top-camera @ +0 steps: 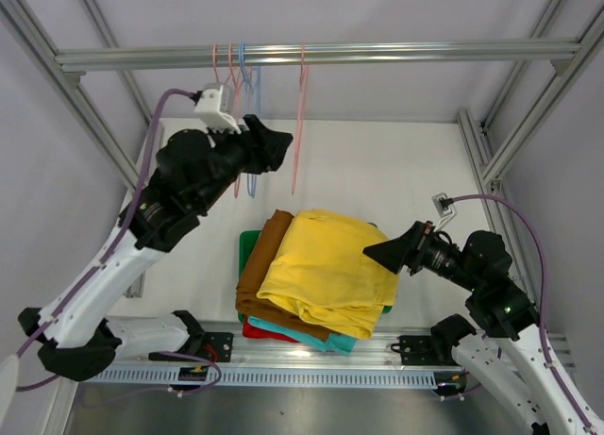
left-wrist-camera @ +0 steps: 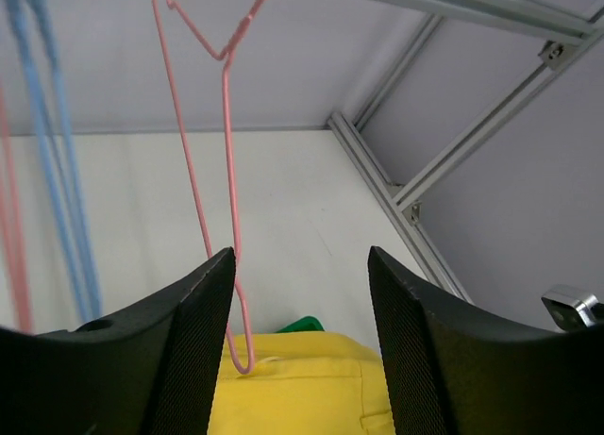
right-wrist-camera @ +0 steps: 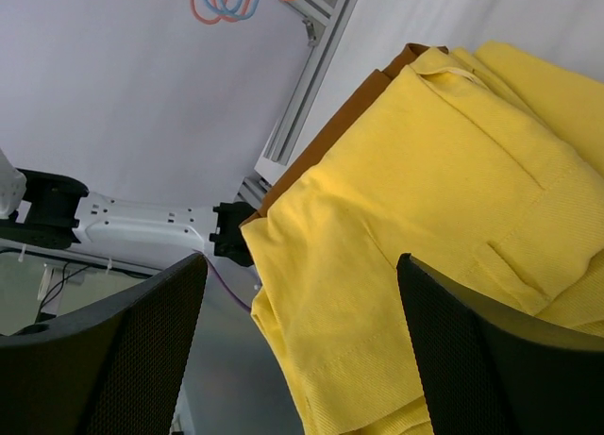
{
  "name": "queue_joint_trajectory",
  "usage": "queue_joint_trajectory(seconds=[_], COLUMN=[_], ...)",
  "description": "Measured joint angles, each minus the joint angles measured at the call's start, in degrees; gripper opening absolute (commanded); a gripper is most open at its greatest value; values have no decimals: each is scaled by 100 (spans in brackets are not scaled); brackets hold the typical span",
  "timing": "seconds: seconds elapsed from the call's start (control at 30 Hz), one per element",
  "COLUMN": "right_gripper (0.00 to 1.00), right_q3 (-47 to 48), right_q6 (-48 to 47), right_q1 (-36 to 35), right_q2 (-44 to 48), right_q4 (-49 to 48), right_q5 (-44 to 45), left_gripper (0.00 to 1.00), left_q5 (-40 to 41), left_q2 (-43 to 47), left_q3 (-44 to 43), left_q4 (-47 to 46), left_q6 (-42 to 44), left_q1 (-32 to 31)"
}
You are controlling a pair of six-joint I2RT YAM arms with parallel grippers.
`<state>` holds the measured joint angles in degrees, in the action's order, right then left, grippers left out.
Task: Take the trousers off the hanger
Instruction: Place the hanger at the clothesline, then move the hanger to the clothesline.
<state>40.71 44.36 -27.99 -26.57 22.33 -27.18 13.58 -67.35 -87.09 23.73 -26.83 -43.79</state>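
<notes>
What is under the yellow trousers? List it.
Beneath the yellow trousers lies the brown pair, then a teal edge and a red edge, over the green tray. Anything deeper is covered.

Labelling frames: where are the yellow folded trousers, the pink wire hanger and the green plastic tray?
yellow folded trousers (top-camera: 326, 265), top view, upper fold
pink wire hanger (left-wrist-camera: 229, 171), left wrist view, straight stem
green plastic tray (top-camera: 248, 246), top view, left rim

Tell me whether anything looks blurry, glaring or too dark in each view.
Top external: even soft light, no glare, yellow trousers crisp. Left wrist: pink hanger sharp, left fingers dark and soft. Right wrist: trouser weave sharp, right fingers dark.
</notes>
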Motion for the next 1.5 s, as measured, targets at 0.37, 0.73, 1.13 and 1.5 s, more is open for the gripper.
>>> queue_joint_trajectory(seconds=[0.37,0.73,1.13,1.5], right_gripper=[86,87,88,88], right_q3=[-120,-487,-621,-841], right_q6=[15,-2,-4,-4], right_q1=[0,0,0,0], right_q2=[146,326,476,479], right_q4=[-28,-74,-79,-125], right_q5=[-22,-31,-26,-22], left_gripper=[72,66,53,28], left_q5=[1836,2575,2520,1967], left_q2=[1523,1735,1753,1860], left_q3=[1019,1746,2199,2953], left_q4=[409,1005,1106,1062], left_q6=[772,1290,1447,1432], left_q1=[-70,114,603,634])
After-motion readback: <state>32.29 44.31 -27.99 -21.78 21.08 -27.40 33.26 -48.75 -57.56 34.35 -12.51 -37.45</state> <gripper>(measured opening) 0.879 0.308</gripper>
